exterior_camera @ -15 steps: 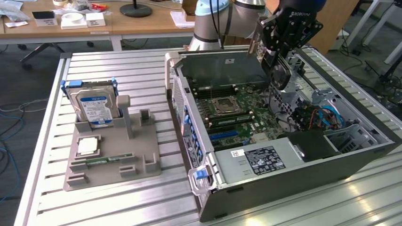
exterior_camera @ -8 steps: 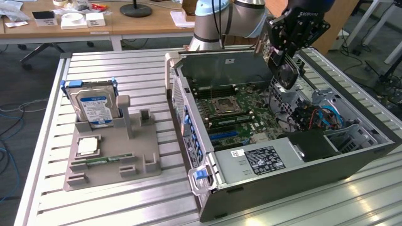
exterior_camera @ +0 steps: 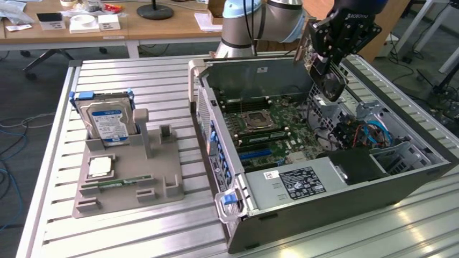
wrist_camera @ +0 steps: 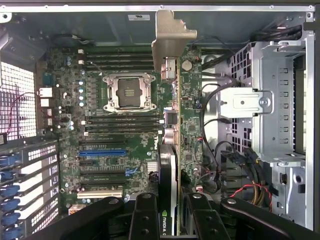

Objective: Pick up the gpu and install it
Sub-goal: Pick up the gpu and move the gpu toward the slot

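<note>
My gripper (exterior_camera: 328, 63) hangs over the far right part of the open computer case (exterior_camera: 344, 199) and is shut on the gpu (exterior_camera: 331, 83), a dark card that hangs down from the fingers above the motherboard. In the wrist view the gpu (wrist_camera: 169, 165) shows edge-on, black shroud on one side and green board on the other, with its silver bracket (wrist_camera: 172, 37) at the far end. The black fingers (wrist_camera: 144, 217) clamp it from both sides, so the gripper (wrist_camera: 171, 202) holds it clear above the motherboard (wrist_camera: 125, 135).
The motherboard carries an empty CPU socket (wrist_camera: 127, 92), memory slots and a blue slot (wrist_camera: 102, 151). A metal drive cage (wrist_camera: 280, 100) and cables (wrist_camera: 240, 165) stand beside the card. On the exterior view's left, a grey fixture (exterior_camera: 129, 188) holds a hard drive (exterior_camera: 107, 122) and a memory stick (exterior_camera: 115, 183).
</note>
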Controlling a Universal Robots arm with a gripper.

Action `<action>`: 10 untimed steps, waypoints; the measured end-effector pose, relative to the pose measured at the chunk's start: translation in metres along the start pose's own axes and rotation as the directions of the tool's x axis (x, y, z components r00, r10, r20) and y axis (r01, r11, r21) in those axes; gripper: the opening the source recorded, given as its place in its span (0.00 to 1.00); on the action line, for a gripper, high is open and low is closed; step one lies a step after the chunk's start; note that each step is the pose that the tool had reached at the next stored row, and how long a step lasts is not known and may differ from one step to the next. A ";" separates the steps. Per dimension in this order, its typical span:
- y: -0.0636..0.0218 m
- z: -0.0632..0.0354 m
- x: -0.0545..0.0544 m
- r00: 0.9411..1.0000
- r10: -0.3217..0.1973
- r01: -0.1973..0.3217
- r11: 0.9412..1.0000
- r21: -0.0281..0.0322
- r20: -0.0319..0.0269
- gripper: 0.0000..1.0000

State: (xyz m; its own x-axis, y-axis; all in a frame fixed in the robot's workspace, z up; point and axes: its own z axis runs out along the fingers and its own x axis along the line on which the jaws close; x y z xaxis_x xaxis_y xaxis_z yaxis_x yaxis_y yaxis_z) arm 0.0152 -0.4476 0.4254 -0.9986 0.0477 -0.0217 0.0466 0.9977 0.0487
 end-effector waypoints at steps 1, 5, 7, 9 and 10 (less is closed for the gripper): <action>0.0000 0.0000 0.000 1.000 0.000 0.000 1.000 0.000 0.000 0.27; 0.0000 0.0000 0.000 1.000 0.000 0.000 1.000 0.000 0.000 0.27; 0.0000 0.0000 0.000 1.000 0.000 0.000 1.000 0.000 0.000 0.27; 0.0001 0.0000 -0.001 1.000 0.000 0.000 1.000 0.000 0.000 0.27; 0.0001 0.0000 -0.001 1.000 0.000 0.000 1.000 0.000 0.000 0.27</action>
State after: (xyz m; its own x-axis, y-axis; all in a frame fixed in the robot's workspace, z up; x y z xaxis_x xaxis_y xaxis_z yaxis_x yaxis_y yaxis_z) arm 0.0164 -0.4476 0.4254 -0.9986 0.0477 -0.0217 0.0466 0.9977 0.0487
